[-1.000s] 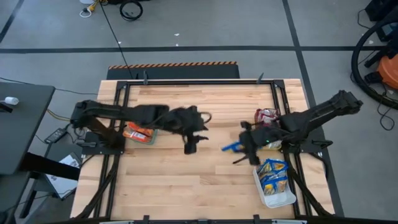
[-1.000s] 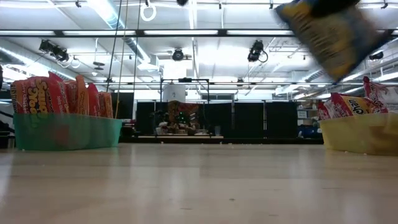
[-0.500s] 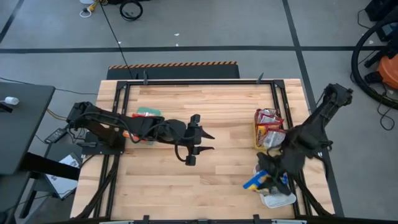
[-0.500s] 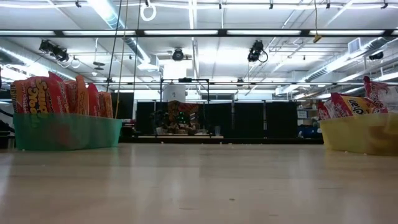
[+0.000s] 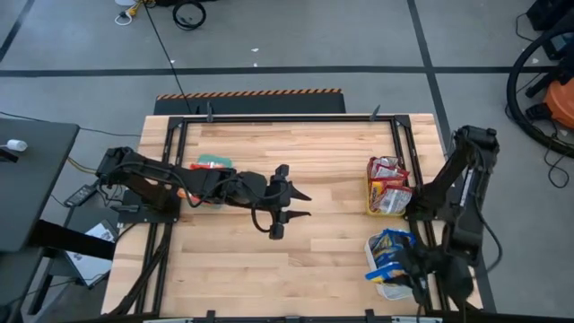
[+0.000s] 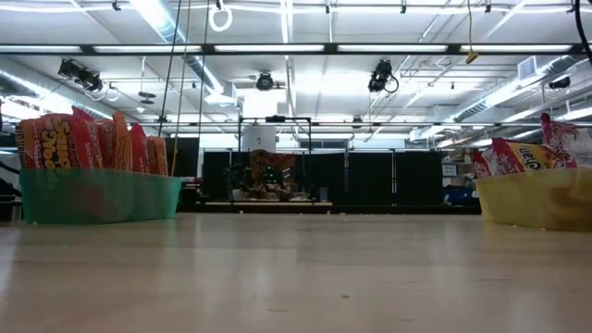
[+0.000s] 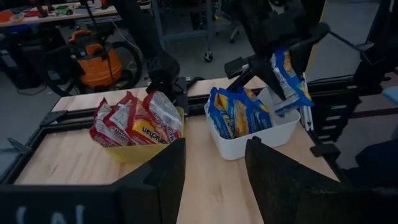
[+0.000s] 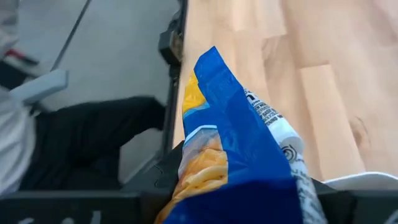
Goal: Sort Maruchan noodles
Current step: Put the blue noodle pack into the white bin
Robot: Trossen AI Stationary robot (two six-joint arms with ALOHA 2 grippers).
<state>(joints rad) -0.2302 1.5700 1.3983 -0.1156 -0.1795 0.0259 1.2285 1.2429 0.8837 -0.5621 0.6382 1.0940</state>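
Note:
My right gripper is shut on a blue-and-yellow noodle packet just over the white bin at the table's near right. That bin holds more blue packets. My left gripper hovers open over the table's middle, pointing toward the right edge, nothing between its fingers. A yellow bin holds silvery-red packets standing on edge. A teal bin at the left holds orange-red packets, also upright. My right gripper pinches the blue packet at its upper end between its two fingers, coming from above at a slant. The packet hangs below the fingers, tilted, clear of the white bin's rim. In the right wrist view the packet itself hides the fingertips.
Bare wood lies between the bins, in the table's middle. A black metal frame runs round the table's edges. The left arm reaches across the teal bin.
My right gripper has swung from the table's middle toward the near right corner, rolling its wrist, and carried the blue packet over the white bin. My left gripper has tipped up toward level and reached a little toward the right edge, staying open.

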